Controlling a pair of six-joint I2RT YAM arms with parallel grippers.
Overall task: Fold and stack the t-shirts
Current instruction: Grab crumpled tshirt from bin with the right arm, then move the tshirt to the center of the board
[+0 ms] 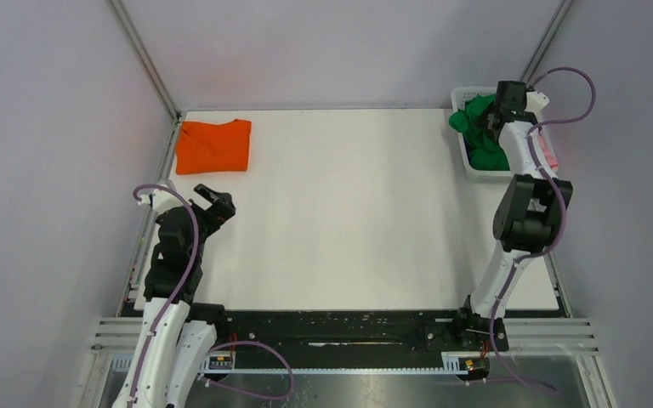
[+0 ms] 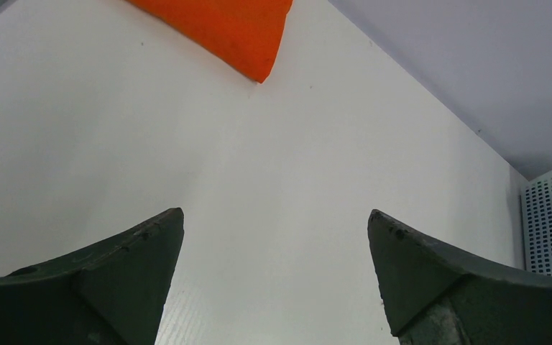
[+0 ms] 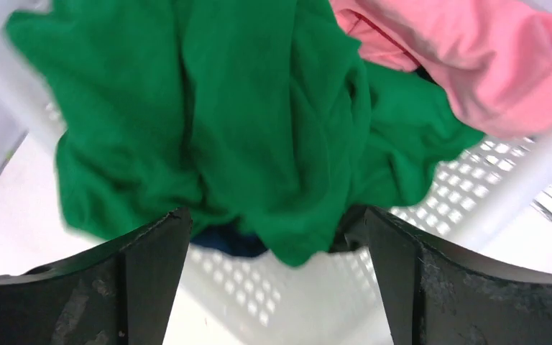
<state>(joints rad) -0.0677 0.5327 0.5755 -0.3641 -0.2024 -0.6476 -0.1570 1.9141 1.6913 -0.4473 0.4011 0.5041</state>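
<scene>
draping the basket (image 3: 474,194), green t-shirt (image 3: 259,122) lies crumpled.

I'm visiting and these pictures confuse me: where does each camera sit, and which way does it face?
Top external: fixed above and behind the robot, looking down on the white table; left arm and right arm show.
Left wrist: on the left arm, facing across the table; the open left gripper frames the bottom.
Right wrist: on the right arm, facing into the basket at the green t-shirt and pink garment; right gripper below.
Shared: top and left wrist both show the orange t-shirt.
</scene>
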